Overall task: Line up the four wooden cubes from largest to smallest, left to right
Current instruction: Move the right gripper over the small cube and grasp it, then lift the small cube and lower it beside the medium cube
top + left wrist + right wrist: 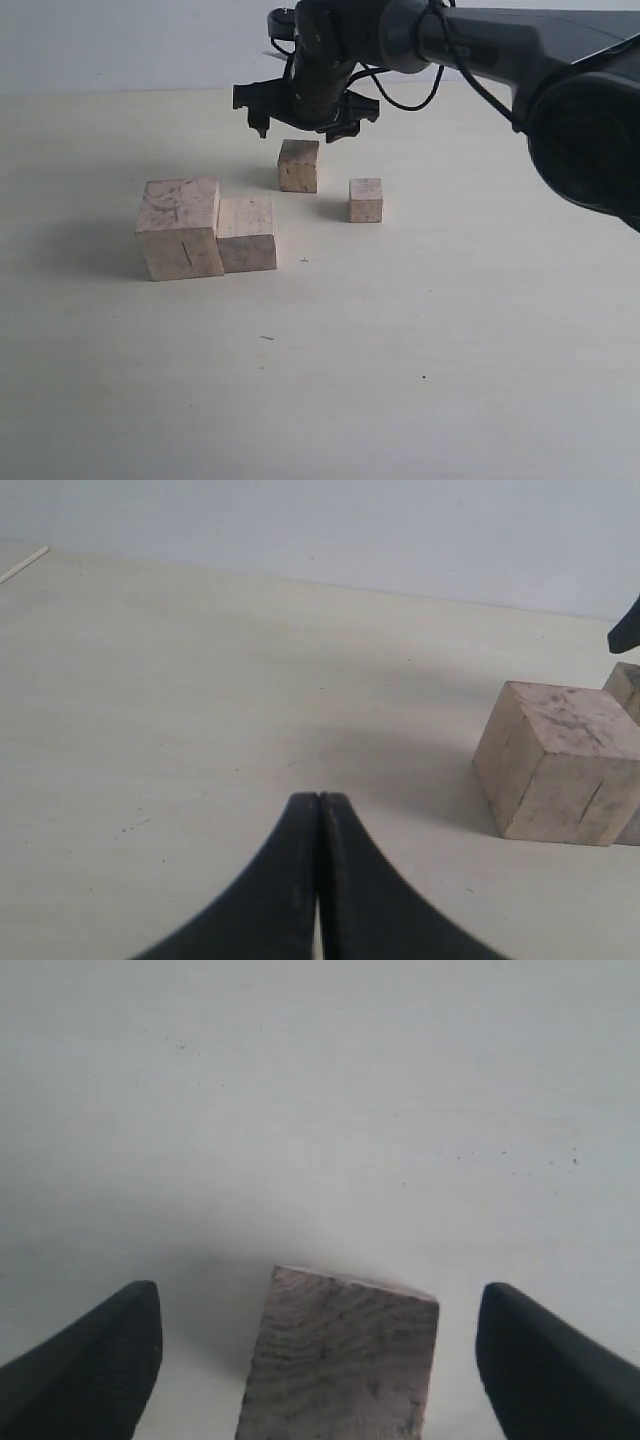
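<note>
Taking 12 o'clock as away from the exterior camera, four wooden cubes sit flat on the tabletop (450, 340), each with a face turned roughly toward that camera. Being equal-sided, none points any one way.

Nearest is the largest cube (180, 228). The second cube (247, 233) touches it at its 3 o'clock, and their front faces are nearly in line. Farther back, at about 1 o'clock from the second cube and apart from it, stands the smallest cube (366, 200). The third cube (299, 166) is farthest, at about 11 o'clock from the smallest, with a gap between them.

Two tools show. The left tool (318, 815) appears only in its wrist view. Its fingers are pressed together with nothing between them, high over bare tabletop, and the largest cube (560, 765) lies ahead and to one side.

The right tool (298, 130) hangs just above the third cube, spread wide. In its wrist view the third cube (340, 1360) sits between the two fingers (95, 1360) with clear space on both sides, so this tool grips nothing.
</note>
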You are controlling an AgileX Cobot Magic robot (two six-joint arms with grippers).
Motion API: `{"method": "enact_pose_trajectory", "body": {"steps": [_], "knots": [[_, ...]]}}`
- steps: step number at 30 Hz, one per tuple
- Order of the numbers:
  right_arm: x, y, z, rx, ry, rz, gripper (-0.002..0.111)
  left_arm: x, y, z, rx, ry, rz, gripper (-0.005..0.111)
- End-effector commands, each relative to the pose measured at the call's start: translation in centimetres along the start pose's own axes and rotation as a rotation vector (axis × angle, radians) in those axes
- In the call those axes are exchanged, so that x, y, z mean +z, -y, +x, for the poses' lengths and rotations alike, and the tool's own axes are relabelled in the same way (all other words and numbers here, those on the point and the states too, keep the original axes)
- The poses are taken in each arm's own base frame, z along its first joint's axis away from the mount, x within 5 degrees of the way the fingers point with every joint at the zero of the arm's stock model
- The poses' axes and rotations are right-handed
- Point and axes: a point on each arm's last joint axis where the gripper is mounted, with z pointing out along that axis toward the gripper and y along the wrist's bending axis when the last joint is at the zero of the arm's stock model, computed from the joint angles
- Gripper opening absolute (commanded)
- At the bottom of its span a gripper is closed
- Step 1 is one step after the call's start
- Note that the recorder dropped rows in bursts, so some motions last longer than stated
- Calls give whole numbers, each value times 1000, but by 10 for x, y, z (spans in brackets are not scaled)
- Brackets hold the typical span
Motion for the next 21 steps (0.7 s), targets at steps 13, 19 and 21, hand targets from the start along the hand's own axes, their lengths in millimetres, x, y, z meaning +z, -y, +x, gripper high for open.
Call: {"method": "enact_pose_trajectory", "body": {"steps": [13,19,21], "knots": [[-10,0,-10,-129,-87,73,2,0,0,-1,7,14,6,0],[-62,-10,-24,-415,-168,24,0,0,0,-1,7,14,6,0],[-77,-10,-31,-559,-140,-1,0,0,0,-1,7,14,6,0]]}}
